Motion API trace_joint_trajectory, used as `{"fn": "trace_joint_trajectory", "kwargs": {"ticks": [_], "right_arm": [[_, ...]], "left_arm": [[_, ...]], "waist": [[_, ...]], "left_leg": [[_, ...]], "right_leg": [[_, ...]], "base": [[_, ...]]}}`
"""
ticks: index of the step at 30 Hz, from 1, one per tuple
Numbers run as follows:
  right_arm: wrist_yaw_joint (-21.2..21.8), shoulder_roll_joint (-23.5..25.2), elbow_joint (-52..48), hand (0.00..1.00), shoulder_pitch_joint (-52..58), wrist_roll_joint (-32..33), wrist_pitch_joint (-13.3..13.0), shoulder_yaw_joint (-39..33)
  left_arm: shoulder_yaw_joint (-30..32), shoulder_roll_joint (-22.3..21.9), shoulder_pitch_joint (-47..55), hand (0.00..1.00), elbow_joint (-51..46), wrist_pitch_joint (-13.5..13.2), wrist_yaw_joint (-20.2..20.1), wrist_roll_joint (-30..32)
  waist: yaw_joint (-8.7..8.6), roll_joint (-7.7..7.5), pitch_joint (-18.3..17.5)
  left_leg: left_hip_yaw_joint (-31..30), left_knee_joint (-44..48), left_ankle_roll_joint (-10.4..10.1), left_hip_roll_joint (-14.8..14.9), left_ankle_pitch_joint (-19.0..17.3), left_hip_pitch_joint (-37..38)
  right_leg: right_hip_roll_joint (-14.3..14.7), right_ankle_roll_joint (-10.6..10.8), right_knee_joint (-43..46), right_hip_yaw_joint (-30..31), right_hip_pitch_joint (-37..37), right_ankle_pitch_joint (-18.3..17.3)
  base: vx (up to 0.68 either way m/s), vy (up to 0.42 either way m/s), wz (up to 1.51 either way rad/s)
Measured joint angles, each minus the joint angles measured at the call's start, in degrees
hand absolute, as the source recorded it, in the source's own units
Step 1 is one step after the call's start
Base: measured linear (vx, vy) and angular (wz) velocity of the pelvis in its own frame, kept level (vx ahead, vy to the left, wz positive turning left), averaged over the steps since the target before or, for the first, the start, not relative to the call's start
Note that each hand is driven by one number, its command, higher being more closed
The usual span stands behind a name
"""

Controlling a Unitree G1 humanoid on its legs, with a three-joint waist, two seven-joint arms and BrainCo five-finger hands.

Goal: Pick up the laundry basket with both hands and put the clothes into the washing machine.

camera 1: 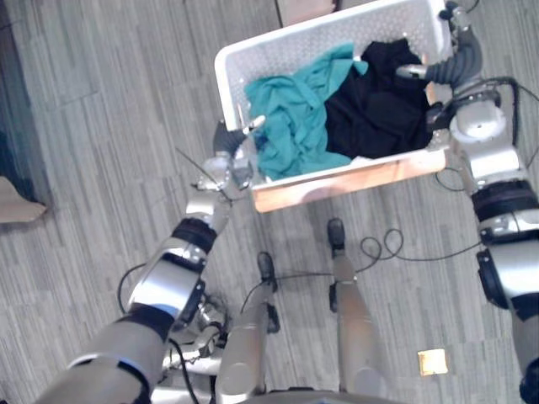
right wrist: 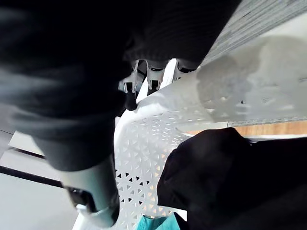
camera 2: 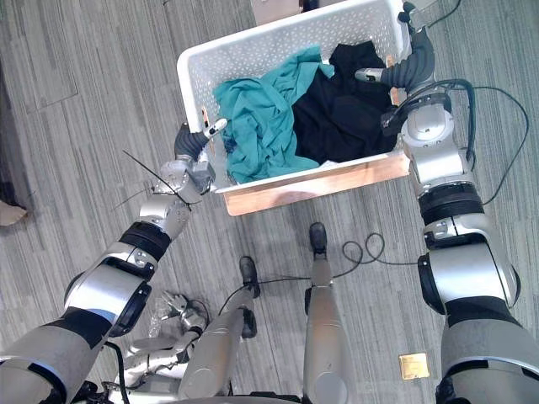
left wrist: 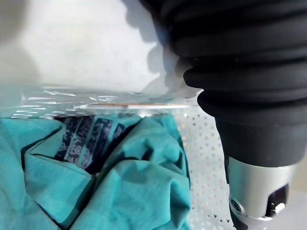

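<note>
A: Where the room is concerned, what goes in the record?

B: Item one: floor [camera 1: 109, 109], grey wood-look planks laid in strips. Item two: small square brass-coloured plate [camera 1: 433, 362], set in the floor near the robot's right side. Item three: flat brown piece [camera 1: 15, 202], at the far left edge of the head views.

A: And the task's thing?

B: Laundry basket [camera 1: 295, 46], white, perforated walls, one unit, in front of the robot between its two hands. A wood-coloured band [camera 1: 345, 181] runs along its near side. Contents: teal garment [camera 1: 295, 118], crumpled, in the left half; black garment [camera 1: 379, 105], heaped in the right half. The two touch at the middle.

A: The hands?

B: Left robot hand [camera 1: 229, 164]: at the basket's left end, thumb [left wrist: 254, 201] over the rim and inside, open around the wall. Right robot hand [camera 1: 455, 63]: at the right end, fingers [right wrist: 149, 79] hooked on the rim, thumb [right wrist: 93, 203] inside, not yet clamped on the basket.
</note>
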Motion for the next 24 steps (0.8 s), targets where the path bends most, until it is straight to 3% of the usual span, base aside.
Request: {"fn": "trace_joint_trajectory", "kwargs": {"ticks": [6, 17, 24], "right_arm": [[-2.7, -0.9, 2.1, 1.0, -2.7, 0.0, 0.2, -0.5], [-3.0, -0.5, 3.9, 1.0, -3.0, -0.1, 3.4, -0.2], [-2.9, 2.3, 5.6, 1.0, 1.2, -0.5, 3.2, -3.1]], "left_arm": [[0.3, 0.4, -2.3, 1.0, 0.0, 0.4, 3.2, 1.7], [2.2, 1.1, -3.6, 1.0, 0.0, 3.0, 6.3, 4.4], [3.4, 0.7, -3.6, 1.0, 0.9, 4.4, 6.3, 6.3]], "waist": [[1.06, -0.96, -0.4], [1.29, -2.63, -1.1], [0.59, -5.39, -1.6]], "left_leg": [[1.8, 1.4, -0.1, 1.5, -0.1, -2.5], [2.9, 3.4, -0.1, 3.8, -0.1, -3.7], [3.0, 4.3, -0.1, 4.0, -0.1, -2.9]], "right_leg": [[0.6, -0.4, 0.1, -0.6, -1.8, 0.3], [2.0, -0.4, 0.1, -1.9, -1.8, 0.3], [2.0, -0.4, 0.2, -2.1, -0.4, 0.3]], "base": [[0.0, -0.04, 0.02], [0.0, -0.032, 0.01], [0.0, -0.002, 0.01]]}}
